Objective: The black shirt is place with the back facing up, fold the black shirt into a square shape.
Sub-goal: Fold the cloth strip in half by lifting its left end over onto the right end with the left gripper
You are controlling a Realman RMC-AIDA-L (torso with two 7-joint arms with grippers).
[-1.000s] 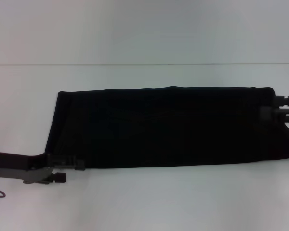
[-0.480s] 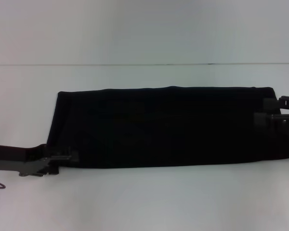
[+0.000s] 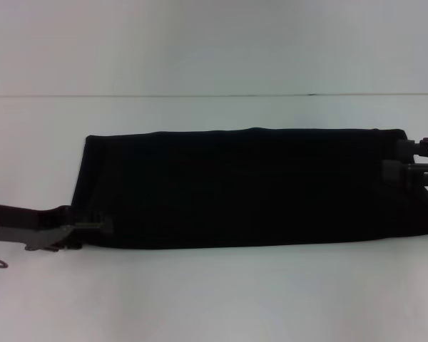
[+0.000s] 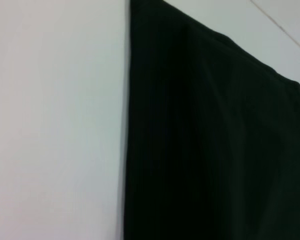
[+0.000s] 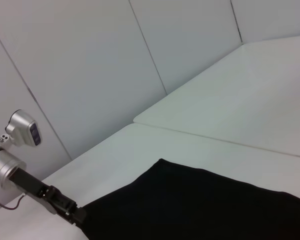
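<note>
**Shirt folded to a long band, both grippers at its ends**

Cloth first: I see the black shirt [image 3: 250,189] lying flat on the white table [image 3: 214,299] as a long horizontal band, already narrowed lengthwise, with its far edge straight and its near edge running slightly uphill toward my right. No sleeves or neckline show, so I judge the side folds are done and the step in hand is the crosswise fold that turns the band into a square.

I have the left gripper [image 3: 93,229] low at the band's near left corner, touching or just under the hem. From the head view its fingers merge with the dark cloth, and the left wrist view shows only fabric and table, but its jaws are apart, not closed on the corner. The right gripper [image 3: 406,169] sits at the right end, near the far corner, overlapping the edge of the cloth; its jaws are also apart. The right wrist view shows the left arm reaching to the shirt's corner from across the table.

For the next move, I reckon both ends need a secure pinch through all layers, then one end must be lifted and carried over the other, keeping the edges aligned. My worry is a grip catching only the top layer, which would let the band unfold.
</note>
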